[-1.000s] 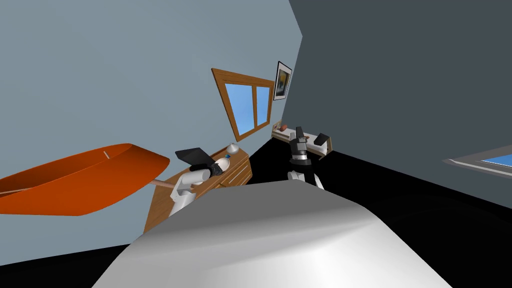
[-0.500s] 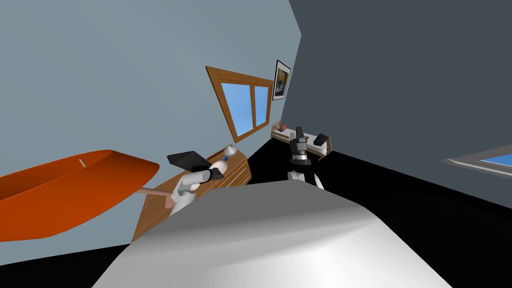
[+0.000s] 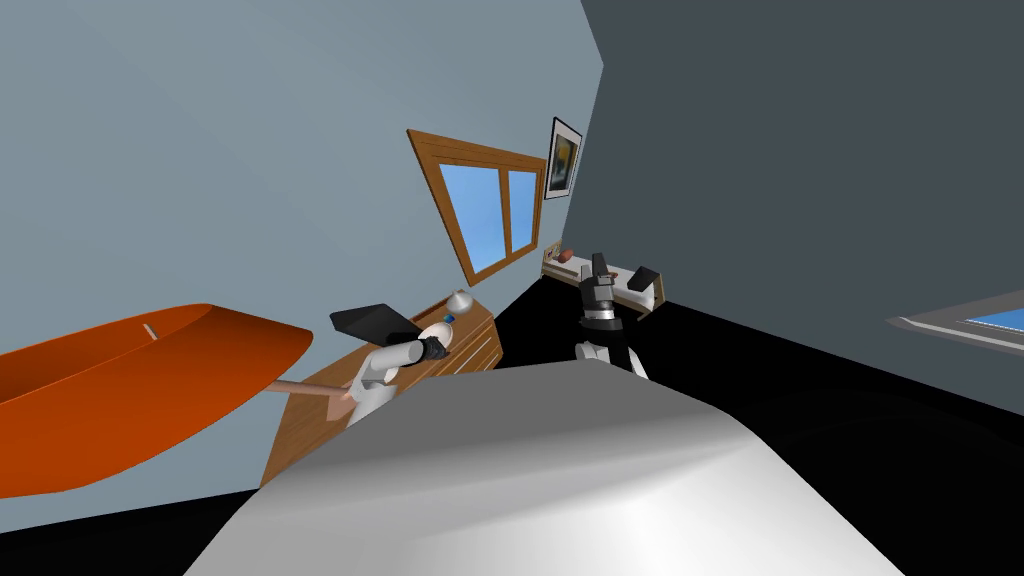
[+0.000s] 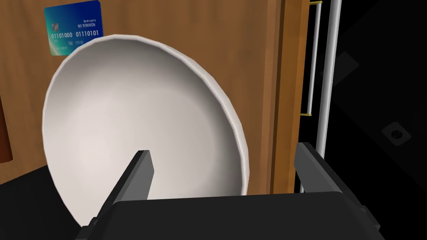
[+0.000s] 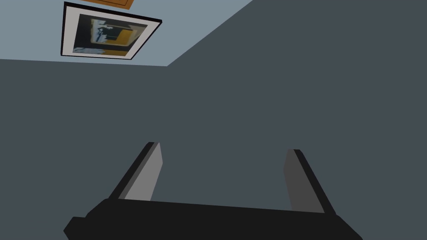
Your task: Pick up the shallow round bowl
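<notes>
Wooden dresser top [image 4: 250, 41] carries the white bowl [image 4: 125, 112]; left gripper [image 4: 224, 149], fingers spread, straddles its rim

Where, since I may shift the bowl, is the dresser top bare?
Bare wood: past the bowl, between the card and the dresser's front edge, and a narrow strip from bowl to that edge. Crowded on the bowl's other side: card, a brown thing, a dark shape. The left gripper hangs open over the bowl.

Pale blue-grey wall [image 3: 250, 150] meets a darker grey wall [image 3: 800, 150] at the corner — wood-framed window [image 3: 495, 215] showing blue, framed picture [image 3: 565, 160] just beside it, wooden dresser [image 3: 478, 345] below — black area [image 3: 850, 400] for a floor.
</notes>
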You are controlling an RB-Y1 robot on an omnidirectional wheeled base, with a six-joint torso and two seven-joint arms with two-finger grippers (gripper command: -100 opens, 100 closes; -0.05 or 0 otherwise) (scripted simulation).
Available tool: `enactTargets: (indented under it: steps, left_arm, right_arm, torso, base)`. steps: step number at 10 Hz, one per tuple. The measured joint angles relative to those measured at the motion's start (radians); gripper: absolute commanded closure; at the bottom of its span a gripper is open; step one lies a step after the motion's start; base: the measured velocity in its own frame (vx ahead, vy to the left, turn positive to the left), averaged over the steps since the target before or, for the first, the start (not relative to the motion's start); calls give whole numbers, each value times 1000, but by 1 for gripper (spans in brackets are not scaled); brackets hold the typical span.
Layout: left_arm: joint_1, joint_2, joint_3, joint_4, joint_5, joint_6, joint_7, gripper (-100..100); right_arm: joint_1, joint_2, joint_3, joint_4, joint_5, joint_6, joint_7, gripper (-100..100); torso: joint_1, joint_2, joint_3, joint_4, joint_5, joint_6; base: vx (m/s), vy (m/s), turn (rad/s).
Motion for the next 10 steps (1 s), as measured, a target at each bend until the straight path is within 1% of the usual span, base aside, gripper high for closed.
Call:
enactTargets:
  steps: [1,2,6,7,8,10]
  left_arm:
    - [-2,-4,-1,16,-2,-15,-7,-100]
    - [-2,-5,-1,18,-3,-17,-9,100]
    - [-2,-5,0,18,-2,-17,-7,100]
    - [-2,-5,0,18,-2,-17,-7,0]
    - [-2,-5,0,18,-2,-17,-7,100]
    - [6,4,2,-18,4,8,4,100]
  right_arm:
    - [0,0,0,0,0,0,0,0]
    - [0,0,0,0,0,0,0,0]
    - [0,0,0,0,0,0,0,0]
    - [0,0,0,0,0,0,0,0]
    - [0,0,0,0,0,0,0,0]
    - [0,0,0,0,0,0,0,0]
  torso:
    - [0,0,0,0,0,0]
    - [0,0,0,0,0,0]
    - [0,1,0,0,-1,1]
    - [0,1,1,0,-1,1]
    - [-1,1,1,0,-1,1]
    - [-1,3,2,1,-2,1]
  base:
    - [8,1,-1]
    - [0,0,0]
    - [0,0,0]
    - [0,0,0]
    - [-12,-2,4]
    - [-18,-2,6]
